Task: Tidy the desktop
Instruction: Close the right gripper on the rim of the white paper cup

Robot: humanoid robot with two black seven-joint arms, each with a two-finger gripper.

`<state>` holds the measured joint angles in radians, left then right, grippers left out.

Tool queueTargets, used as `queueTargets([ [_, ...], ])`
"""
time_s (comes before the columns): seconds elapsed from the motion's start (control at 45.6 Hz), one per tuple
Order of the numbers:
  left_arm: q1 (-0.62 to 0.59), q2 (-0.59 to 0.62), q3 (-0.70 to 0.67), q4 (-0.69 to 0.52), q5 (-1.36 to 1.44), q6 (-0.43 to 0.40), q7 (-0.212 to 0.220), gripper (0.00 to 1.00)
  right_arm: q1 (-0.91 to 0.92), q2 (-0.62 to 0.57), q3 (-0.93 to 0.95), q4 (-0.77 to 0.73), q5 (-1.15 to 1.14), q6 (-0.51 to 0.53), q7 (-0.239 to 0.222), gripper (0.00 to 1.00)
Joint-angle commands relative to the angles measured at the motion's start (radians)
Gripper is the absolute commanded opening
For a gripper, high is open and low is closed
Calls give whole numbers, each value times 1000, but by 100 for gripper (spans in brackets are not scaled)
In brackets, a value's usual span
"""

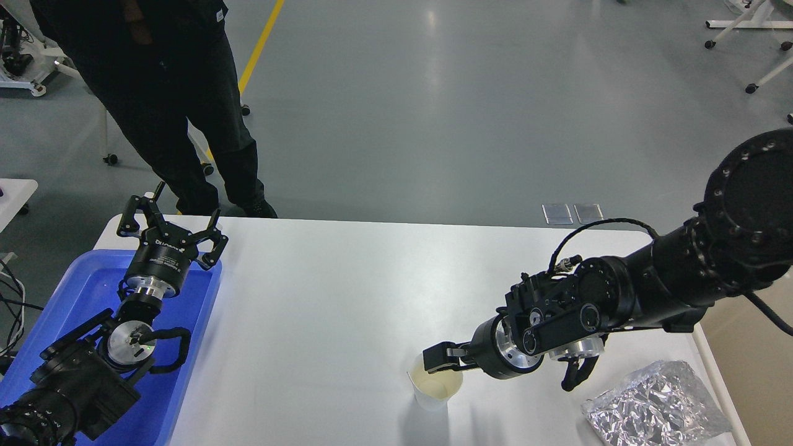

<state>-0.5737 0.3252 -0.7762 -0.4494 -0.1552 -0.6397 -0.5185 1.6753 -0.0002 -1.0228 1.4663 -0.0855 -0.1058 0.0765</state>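
The desktop (pixel 322 291) is a wide white tabletop. A white paper cup (pixel 435 389) stands upright near its front middle. My right gripper (pixel 438 360) reaches in from the right, and its dark fingertips sit at the cup's far rim. Its fingers overlap in this view, so I cannot tell whether they are open. A crumpled silver foil bag (pixel 657 407) lies at the front right. My left gripper (pixel 171 224) is open and empty, held above the far end of the blue tray (pixel 93 291).
A person in black (pixel 173 99) stands at the table's far left corner. A beige bin (pixel 759 371) sits beside the right edge. My right forearm (pixel 650 291) spans the right part of the table. Cables hang at the far left.
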Motion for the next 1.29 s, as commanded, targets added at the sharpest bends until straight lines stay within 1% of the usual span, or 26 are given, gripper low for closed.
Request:
queueTargets([
  [0.0,0,0,0,0,0,2,0,100,-34,0,0,-9,-8,-28,8,98],
  [0.329,0,0,0,0,0,2,0,100,-89,0,0,-73,-28,-57,9,95],
  [0.592,0,0,0,0,-1,0,0,100,-117,0,-2,-89,-48,-69,17,94],
  [0.68,0,0,0,0,-1,2,0,100,-123,0,-2,-90,-50,-71,17,90],
  [0.812,0,0,0,0,0,2,0,100,-129,0,-5,-93,-71,-69,29,83],
  [0.944,-2,0,0,0,0,0,0,100,-132,0,-5,-93,-76,-69,31,80],
  [1.075,0,0,0,0,0,0,0,100,-134,0,-6,-93,-76,-69,31,78],
  [1.163,0,0,0,0,0,0,0,100,-135,0,-6,-95,-77,-71,29,72],
  [1.273,0,0,0,0,0,2,0,100,-134,0,-23,-96,-79,-71,29,69],
])
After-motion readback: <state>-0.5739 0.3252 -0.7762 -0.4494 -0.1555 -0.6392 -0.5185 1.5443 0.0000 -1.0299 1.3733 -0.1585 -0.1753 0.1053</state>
